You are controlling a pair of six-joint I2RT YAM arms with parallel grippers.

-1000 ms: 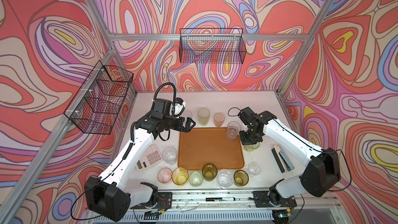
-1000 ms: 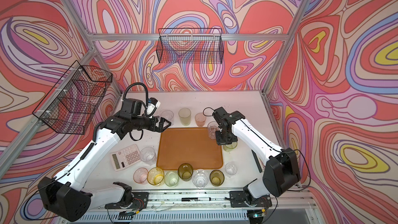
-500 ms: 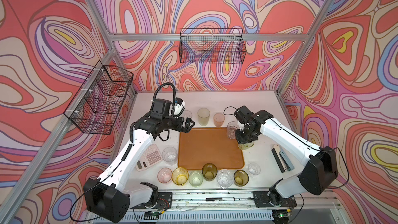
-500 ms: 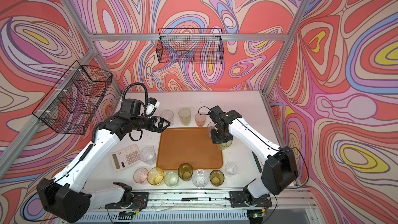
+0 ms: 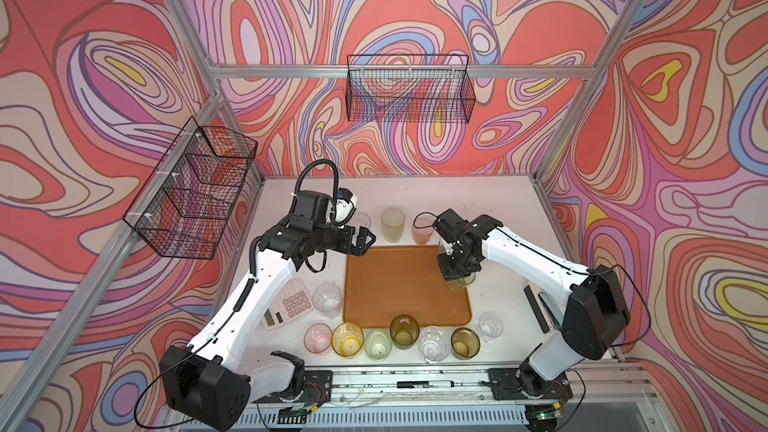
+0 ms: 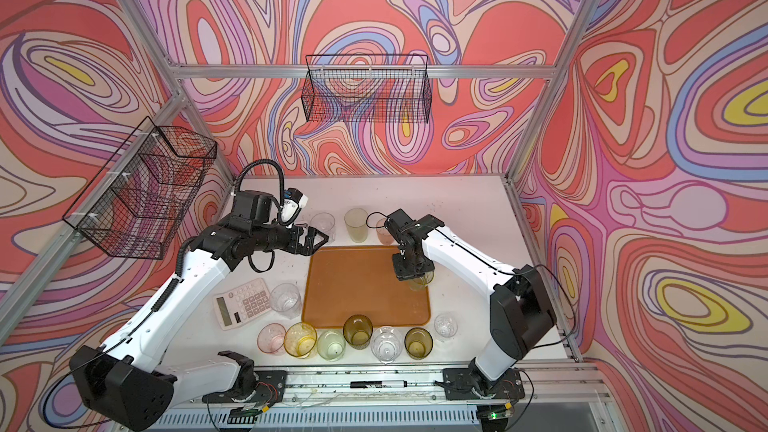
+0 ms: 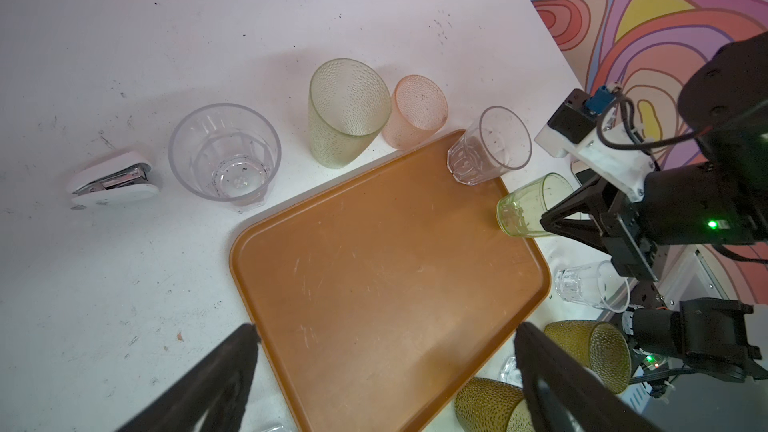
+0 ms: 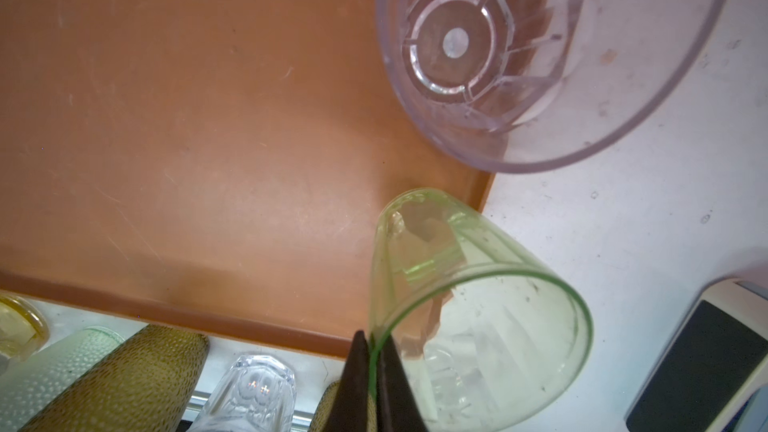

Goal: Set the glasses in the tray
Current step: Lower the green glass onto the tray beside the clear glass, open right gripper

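Pale green clear tumbler (image 8: pixel 478 305), pinched at the rim by the closed jaws of the right gripper (image 8: pixel 374 338), with one finger inside the wall and one outside. Hangs tilted, base low over the right edge of the flat orange-brown rectangular tray (image 8: pixel 166 118), just inside the raised rim. Contact with the tray floor not decidable from these views. Just beside it, at the far right corner of the tray, a clear faceted tumbler (image 7: pixel 486 147), upright and already inside. Rest of the tray floor bare.

Step in hand, as judged: setting the green tumbler down. For a clean placement:
- Carry the base a little farther inward, so that none of it rides on the rim.
- Level the glass until the base lies flat, then lower to contact.
- Only then part the jaws, and lift straight up to avoid dragging the thin wall.
- Keep clear of the faceted neighbour throughout.

Left gripper (image 5: pixel 365 241), jaws spread wide and empty, hovering at the far left corner of the tray, near a clear ribbed tumbler (image 7: pixel 224 155) on the white table (image 7: pixel 124 56).

Farther out:
- Tall frosted green tumbler (image 7: pixel 349 114) and pink dimpled tumbler (image 7: pixel 417 116), beyond the far edge.
- Row of tumblers (image 5: pixel 404 329), along the near edge.
- White stapler (image 7: pixel 112 180) and pale calculator (image 5: pixel 289 303), off to the left.
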